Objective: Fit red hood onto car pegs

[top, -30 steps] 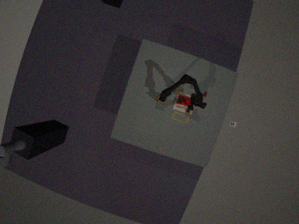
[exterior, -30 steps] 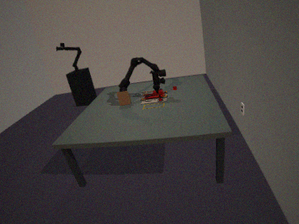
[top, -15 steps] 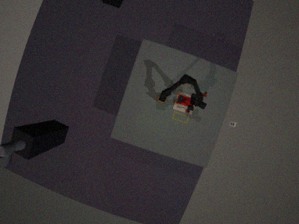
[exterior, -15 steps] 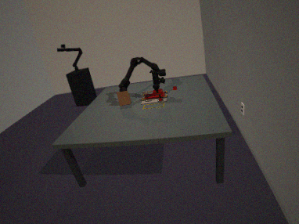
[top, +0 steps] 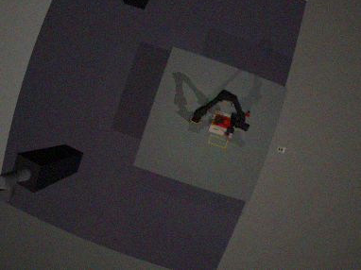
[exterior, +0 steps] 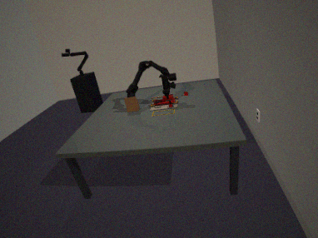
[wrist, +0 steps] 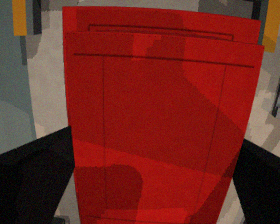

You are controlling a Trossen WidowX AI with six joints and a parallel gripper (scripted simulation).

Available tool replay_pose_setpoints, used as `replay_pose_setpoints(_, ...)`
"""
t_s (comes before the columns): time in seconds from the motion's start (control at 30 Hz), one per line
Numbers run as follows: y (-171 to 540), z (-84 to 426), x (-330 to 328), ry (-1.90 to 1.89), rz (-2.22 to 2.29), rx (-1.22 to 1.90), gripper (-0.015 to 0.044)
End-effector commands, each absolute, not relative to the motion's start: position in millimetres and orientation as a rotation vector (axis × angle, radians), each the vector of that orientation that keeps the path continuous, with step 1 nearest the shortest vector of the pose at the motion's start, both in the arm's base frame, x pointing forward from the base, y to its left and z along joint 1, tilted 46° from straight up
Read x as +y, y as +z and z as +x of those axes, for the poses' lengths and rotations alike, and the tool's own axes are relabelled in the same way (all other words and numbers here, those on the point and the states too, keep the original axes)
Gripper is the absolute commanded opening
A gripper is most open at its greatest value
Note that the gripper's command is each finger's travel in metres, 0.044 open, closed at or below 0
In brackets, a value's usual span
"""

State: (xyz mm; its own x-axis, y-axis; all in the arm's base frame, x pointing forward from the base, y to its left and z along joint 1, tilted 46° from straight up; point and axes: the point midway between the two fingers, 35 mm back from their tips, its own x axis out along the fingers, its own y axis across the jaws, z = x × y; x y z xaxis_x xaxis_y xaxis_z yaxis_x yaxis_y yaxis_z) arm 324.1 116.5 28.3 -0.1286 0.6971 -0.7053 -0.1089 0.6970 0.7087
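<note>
The red hood (wrist: 157, 105) fills the middle of the wrist view, its flat roof facing the camera. My gripper (wrist: 155, 140) (exterior: 167, 96) is shut on the hood, one black finger at each side edge. The pale chassis (wrist: 47, 80) shows beneath and beside the hood, with orange uprights at the upper corners. In the top and exterior views, the hand is low over the car, and red parts (top: 221, 121) (exterior: 158, 101) show there above the pale base (top: 218, 130). The pegs, corner holes and engine block are hidden, so I cannot tell whether the hood touches the deck or sits on the pegs.
A thin yellow outline (top: 217, 145) lies on the table (top: 189, 156) (exterior: 125, 137) beside the car. A small red block (exterior: 186, 93) is beyond the hand. An orange-brown block (exterior: 131, 104) stands by the arm's base. Black pedestals (top: 52, 167) (exterior: 86, 92) stand off the table.
</note>
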Motion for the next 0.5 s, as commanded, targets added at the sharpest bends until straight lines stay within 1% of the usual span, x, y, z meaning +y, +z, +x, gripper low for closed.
replay_pose_setpoints(0.0, 27.6, 323.3, 117.1, 0.743, 0.503, 1.556, 0.0)
replay_pose_setpoints(0.47, 26.4, 323.0, 118.2, 0.743, 0.504, 1.555, 0.0)
